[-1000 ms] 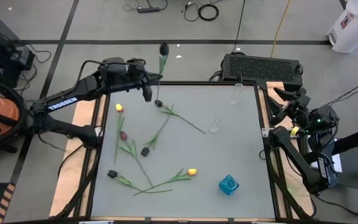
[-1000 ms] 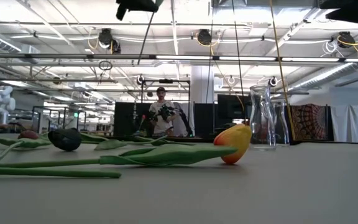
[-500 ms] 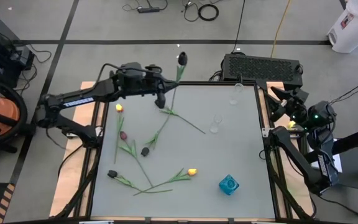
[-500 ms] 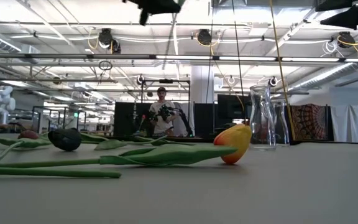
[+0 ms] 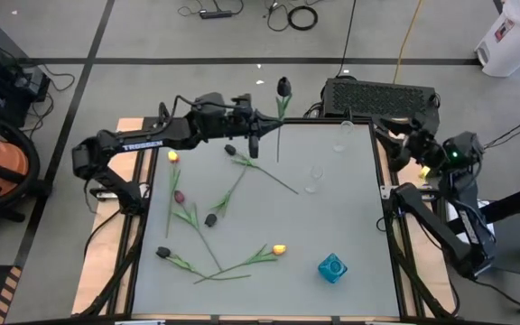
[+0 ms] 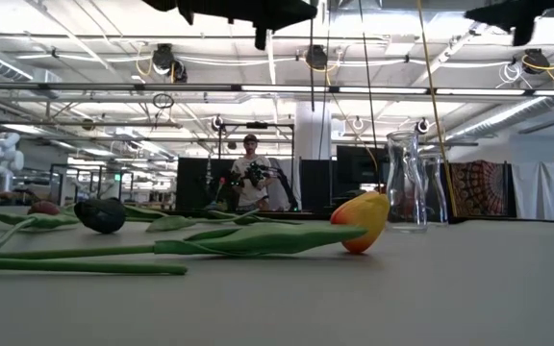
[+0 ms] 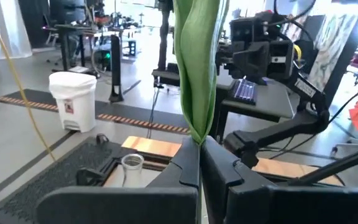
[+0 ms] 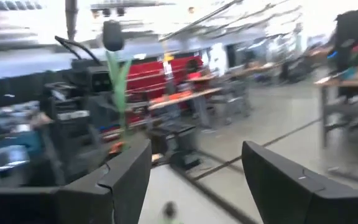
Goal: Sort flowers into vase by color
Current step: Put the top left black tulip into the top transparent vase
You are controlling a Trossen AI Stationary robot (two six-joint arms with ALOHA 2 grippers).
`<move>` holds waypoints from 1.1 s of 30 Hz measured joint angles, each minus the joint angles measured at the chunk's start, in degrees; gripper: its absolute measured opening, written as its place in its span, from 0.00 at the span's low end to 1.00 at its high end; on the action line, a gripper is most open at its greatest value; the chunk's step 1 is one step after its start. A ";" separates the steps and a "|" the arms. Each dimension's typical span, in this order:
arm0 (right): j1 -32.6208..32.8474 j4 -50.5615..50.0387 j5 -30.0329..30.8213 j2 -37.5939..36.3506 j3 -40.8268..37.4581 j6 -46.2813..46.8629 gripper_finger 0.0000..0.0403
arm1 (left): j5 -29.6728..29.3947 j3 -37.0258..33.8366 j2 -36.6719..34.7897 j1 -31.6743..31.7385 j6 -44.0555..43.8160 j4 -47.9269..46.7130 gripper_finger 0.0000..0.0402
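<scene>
On the bench [image 5: 350,226], two clear glass vases [image 5: 312,180] stand near the far right and a blue vase [image 5: 331,268] near the front, with loose tulips [image 5: 208,219] scattered left. The left claw [image 5: 256,144], clamped on a dark tulip [image 5: 283,88], holds it above the far edge, stem upright, bud topmost. The right claw [image 8: 194,180] hangs wide and empty beside the bench's right edge.

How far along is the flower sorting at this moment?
Done: nothing; the clear vases and the blue vase look empty. In hand: the left gripper is shut on a dark tulip, lifted upright near the table's far edge. Left: six tulips lie on the table. The right gripper is moving, open, at the right edge.
</scene>
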 joint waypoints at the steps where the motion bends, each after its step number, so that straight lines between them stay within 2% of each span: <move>1: -0.01 0.06 -1.20 1.54 0.19 0.78 0.60 | 0.01 0.00 0.35 0.00 0.00 0.76 0.00; 8: 0.51 0.18 -7.11 12.05 5.11 -1.57 0.60 | 0.01 1.52 0.90 -0.13 0.08 1.53 0.00; 14: 4.71 0.25 -7.41 20.37 12.04 -8.62 0.60 | -0.01 2.78 0.90 0.02 1.56 1.47 0.00; 21: 12.06 1.12 -7.11 31.31 15.83 -9.58 0.60 | -0.26 2.78 0.90 0.17 2.02 1.23 0.00; 28: 20.24 14.58 -6.77 39.23 16.11 -8.12 0.60 | -0.43 2.78 0.91 0.17 2.03 1.17 0.00; 33: 25.04 22.94 -3.88 42.76 16.13 -6.43 0.60 | -0.49 2.78 0.91 0.17 2.06 1.02 0.00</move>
